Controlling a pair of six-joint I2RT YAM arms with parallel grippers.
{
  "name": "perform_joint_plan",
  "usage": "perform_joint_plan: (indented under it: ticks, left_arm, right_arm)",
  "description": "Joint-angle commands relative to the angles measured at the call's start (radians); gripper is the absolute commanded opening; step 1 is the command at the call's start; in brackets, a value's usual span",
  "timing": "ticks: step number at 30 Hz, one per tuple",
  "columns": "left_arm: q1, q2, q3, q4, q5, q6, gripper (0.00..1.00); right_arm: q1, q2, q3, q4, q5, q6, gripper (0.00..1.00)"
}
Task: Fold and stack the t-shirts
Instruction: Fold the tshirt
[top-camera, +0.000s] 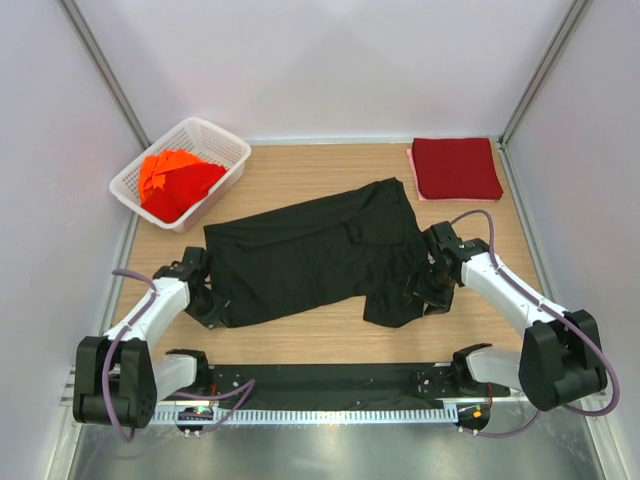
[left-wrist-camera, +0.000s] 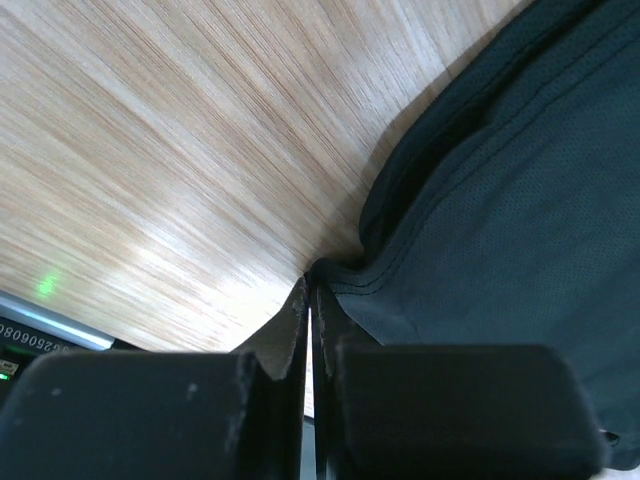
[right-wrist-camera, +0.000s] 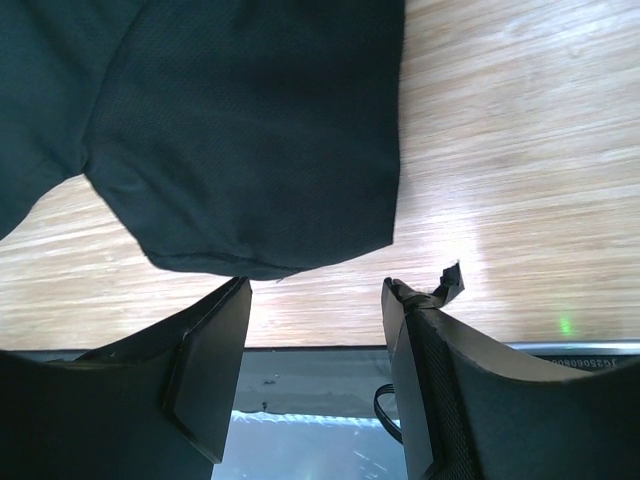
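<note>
Top external: black t-shirt (top-camera: 300, 255) lies lengthwise left-right; left end effector (left-wrist-camera: 310, 295) pinches its edge, right end effector (right-wrist-camera: 317, 290) gapes.

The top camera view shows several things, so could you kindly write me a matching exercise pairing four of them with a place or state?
1 black t-shirt
2 dark red t-shirt
3 orange shirts
4 right claw

A in the white basket
B open, by the black hem
C folded, far right corner
D spread out across the middle of the table

Pairs: 1-D, 2-C, 3-A, 4-B.
</note>
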Motion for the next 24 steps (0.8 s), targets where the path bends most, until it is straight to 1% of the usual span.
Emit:
perform_joint_plan:
  ticks: [1, 5, 8, 9, 11, 12, 15, 19, 21, 23, 24]
  left_arm:
    - [0.001, -0.032, 0.047, -0.051, -0.02, -0.011, 0.0]
    - [0.001, -0.035, 0.042, -0.053, -0.003, 0.001, 0.0]
    - [-0.001, -0.038, 0.045, -0.056, 0.0, 0.02, 0.0]
    - [0.001, -0.041, 0.047, -0.053, -0.002, 0.024, 0.0]
    - [-0.001, -0.046, 0.045, -0.036, 0.009, 0.04, 0.0]
    - [-0.001, -0.044, 0.044, -0.028, 0.041, 0.044, 0.0]
    - [0.001, -0.037, 0.048, -0.014, 0.073, 0.056, 0.0]
    - [-0.001, -0.038, 0.056, -0.01, 0.083, 0.069, 0.0]
    - [0.001, -0.041, 0.059, -0.011, 0.081, 0.07, 0.0]
    - [-0.001, -0.044, 0.068, -0.016, 0.073, 0.075, 0.0]
    - [-0.001, -0.043, 0.073, -0.019, 0.07, 0.076, 0.0]
  right_arm:
    - [-0.009, 0.004, -0.002, -0.016, 0.042, 0.016, 0.63]
    - [-0.023, 0.024, -0.036, 0.024, 0.01, 0.006, 0.66]
    - [-0.027, 0.061, -0.065, 0.07, -0.053, 0.019, 0.66]
    - [-0.029, 0.069, -0.085, 0.112, -0.067, 0.025, 0.66]
    - [-0.029, 0.092, -0.105, 0.151, -0.079, 0.039, 0.66]
    - [-0.027, 0.099, -0.105, 0.175, -0.081, 0.039, 0.65]
    - [-0.027, 0.112, -0.104, 0.199, -0.09, 0.032, 0.62]
    - [-0.027, 0.109, -0.096, 0.209, -0.079, 0.028, 0.53]
    - [-0.027, 0.118, -0.084, 0.223, -0.095, 0.023, 0.4]
    - [-0.027, 0.133, -0.061, 0.234, -0.116, 0.023, 0.19]
    - [-0.026, 0.141, -0.047, 0.237, -0.13, 0.028, 0.14]
